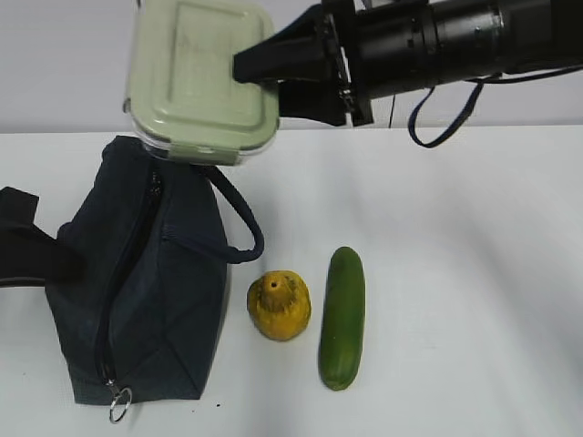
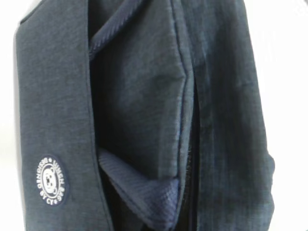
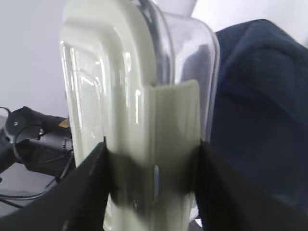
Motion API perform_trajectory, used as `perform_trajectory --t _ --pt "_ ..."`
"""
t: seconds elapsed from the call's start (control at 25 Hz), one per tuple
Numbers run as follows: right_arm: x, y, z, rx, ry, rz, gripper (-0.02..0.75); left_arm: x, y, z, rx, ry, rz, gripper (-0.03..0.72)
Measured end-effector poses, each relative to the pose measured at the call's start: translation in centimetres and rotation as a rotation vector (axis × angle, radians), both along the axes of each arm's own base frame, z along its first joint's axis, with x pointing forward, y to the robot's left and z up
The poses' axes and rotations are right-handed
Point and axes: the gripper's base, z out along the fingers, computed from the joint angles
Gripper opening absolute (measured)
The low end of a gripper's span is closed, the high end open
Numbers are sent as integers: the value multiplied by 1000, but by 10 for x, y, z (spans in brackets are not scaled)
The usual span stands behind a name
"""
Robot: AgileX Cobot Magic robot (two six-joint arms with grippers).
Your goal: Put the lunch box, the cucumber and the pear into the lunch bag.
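My right gripper (image 1: 260, 82) reaches across from the right and is shut on the lunch box (image 1: 200, 77), clear with a pale green lid. It holds the box in the air above the far end of the navy lunch bag (image 1: 173, 291). In the right wrist view the fingers (image 3: 86, 192) clamp the box (image 3: 139, 96) across its lid clip. My left gripper (image 1: 55, 259) is at the bag's left side, and a fold of bag fabric (image 2: 159, 197) runs into it; its fingertips are hidden. The pear (image 1: 279, 306) and the cucumber (image 1: 343, 317) lie on the table right of the bag.
The bag's loop handle (image 1: 241, 228) hangs towards the pear. A metal ring pull (image 1: 119, 405) lies at the bag's near end. The zipper slit (image 2: 190, 144) shows as a dark gap. A round white logo patch (image 2: 50, 181) is on the bag's side. A cable loop (image 1: 437, 123) hangs under the right arm.
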Motion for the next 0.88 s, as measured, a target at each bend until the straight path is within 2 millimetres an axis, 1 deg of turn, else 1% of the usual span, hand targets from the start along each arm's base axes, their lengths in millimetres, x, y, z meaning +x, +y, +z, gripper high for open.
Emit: perform_trajectory --t 0.16,0.28,0.36,0.56,0.76,0.88 --pt "-7 25 16 18 -53 56 386 1 -1 1 -18 -1 11 -15" --pt "-7 42 20 31 -71 52 386 1 -2 2 -38 -1 22 -15" --pt "-4 51 18 60 -55 51 386 2 -2 3 -44 -2 26 -15" --pt "14 62 -8 128 52 2 386 2 -2 3 -48 -2 29 -15" --pt "29 66 -43 107 137 -38 386 2 -2 3 -51 -4 34 -15" --pt "32 67 -57 84 162 -35 386 2 -2 3 -51 -6 36 -15"
